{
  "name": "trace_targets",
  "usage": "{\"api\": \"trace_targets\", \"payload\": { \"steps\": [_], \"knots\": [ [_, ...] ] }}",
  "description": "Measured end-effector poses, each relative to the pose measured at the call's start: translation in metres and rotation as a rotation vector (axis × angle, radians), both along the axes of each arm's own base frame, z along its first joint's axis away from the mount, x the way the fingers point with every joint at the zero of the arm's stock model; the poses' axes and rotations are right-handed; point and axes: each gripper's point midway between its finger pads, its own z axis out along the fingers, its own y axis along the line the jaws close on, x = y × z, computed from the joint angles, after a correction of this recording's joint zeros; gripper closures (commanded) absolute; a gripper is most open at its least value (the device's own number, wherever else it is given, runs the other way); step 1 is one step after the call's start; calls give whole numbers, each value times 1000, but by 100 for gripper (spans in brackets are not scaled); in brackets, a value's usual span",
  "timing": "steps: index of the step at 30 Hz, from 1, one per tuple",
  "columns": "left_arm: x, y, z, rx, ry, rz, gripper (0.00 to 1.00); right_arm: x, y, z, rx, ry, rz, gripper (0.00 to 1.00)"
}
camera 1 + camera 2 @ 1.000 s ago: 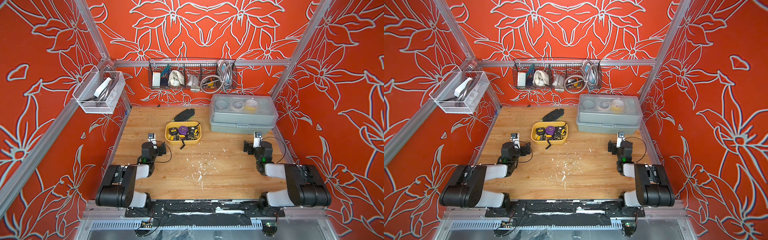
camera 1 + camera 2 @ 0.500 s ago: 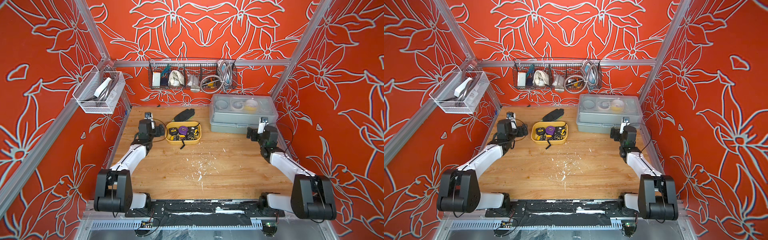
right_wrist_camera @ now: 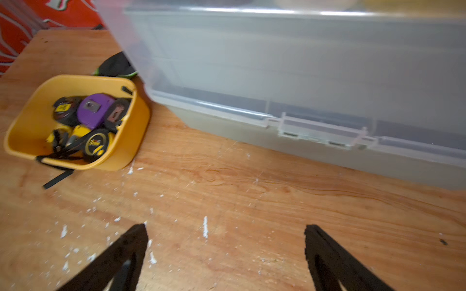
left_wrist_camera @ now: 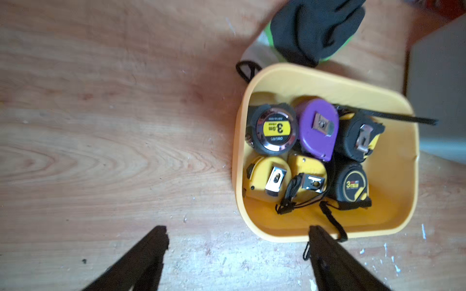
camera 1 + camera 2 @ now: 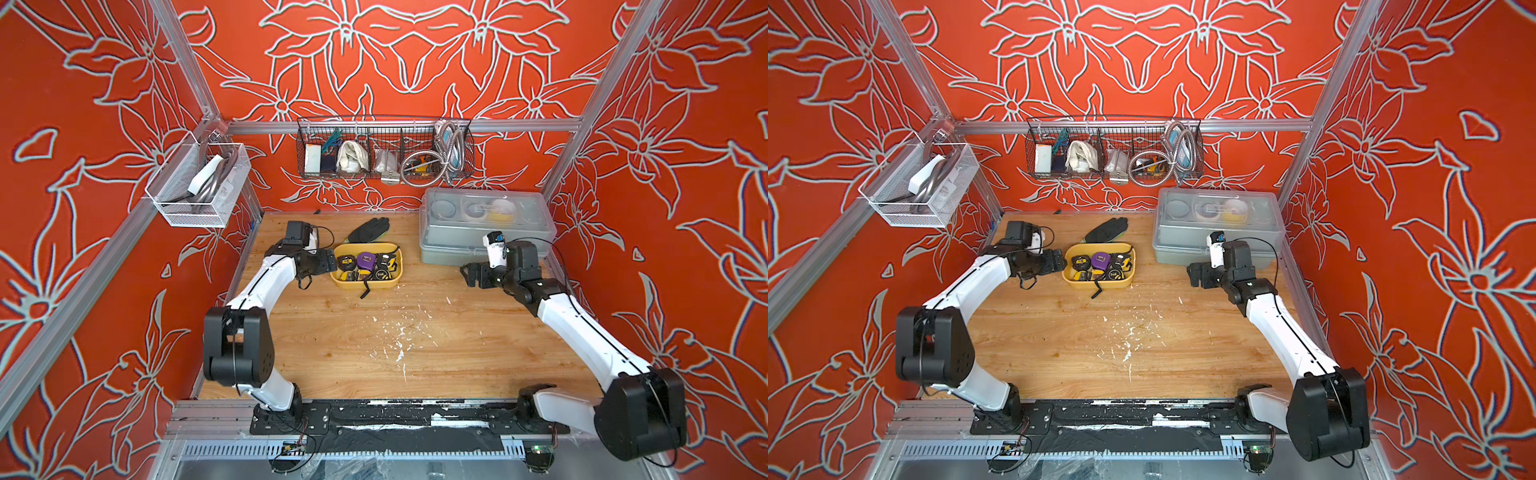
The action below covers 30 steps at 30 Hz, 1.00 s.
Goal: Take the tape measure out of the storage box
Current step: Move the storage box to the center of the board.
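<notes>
1. In both top views, the left claw (image 5: 330,265) has reached out to just beside the storage box (image 5: 365,286), near the worktop's far edge. The approach is still under way, and the tape measures (image 5: 366,261) lie inside.
2. Left wrist: its jaws stand wide and empty.
3. Right wrist: the right claw (image 3: 226,226) is wide, empty and well apart.

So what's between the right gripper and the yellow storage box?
Only wooden tabletop with white flecks separates the right gripper from the storage box; the right wrist view shows it.
</notes>
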Motion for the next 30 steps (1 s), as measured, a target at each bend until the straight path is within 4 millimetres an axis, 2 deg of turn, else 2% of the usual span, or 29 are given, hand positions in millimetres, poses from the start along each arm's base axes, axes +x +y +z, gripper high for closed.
{"api": "trace_targets", "payload": {
  "steps": [4, 8, 17, 24, 30],
  "knots": [
    [-7, -13, -21, -14, 103, -19, 21, -17, 15, 0, 20, 33, 58, 3],
    [-10, -20, -27, -8, 144, -36, 25, -26, 25, -4, 24, 66, 96, 5],
    [-3, -17, -59, 17, 231, -29, 38, -36, 47, -17, 28, 114, 167, 9],
    [3, -17, -59, 21, 224, -32, 60, -42, 61, -27, 33, 153, 208, 11],
    [5, -20, -57, 13, 220, -39, 80, -44, 66, -32, 28, 167, 222, 11]
  ]
}}
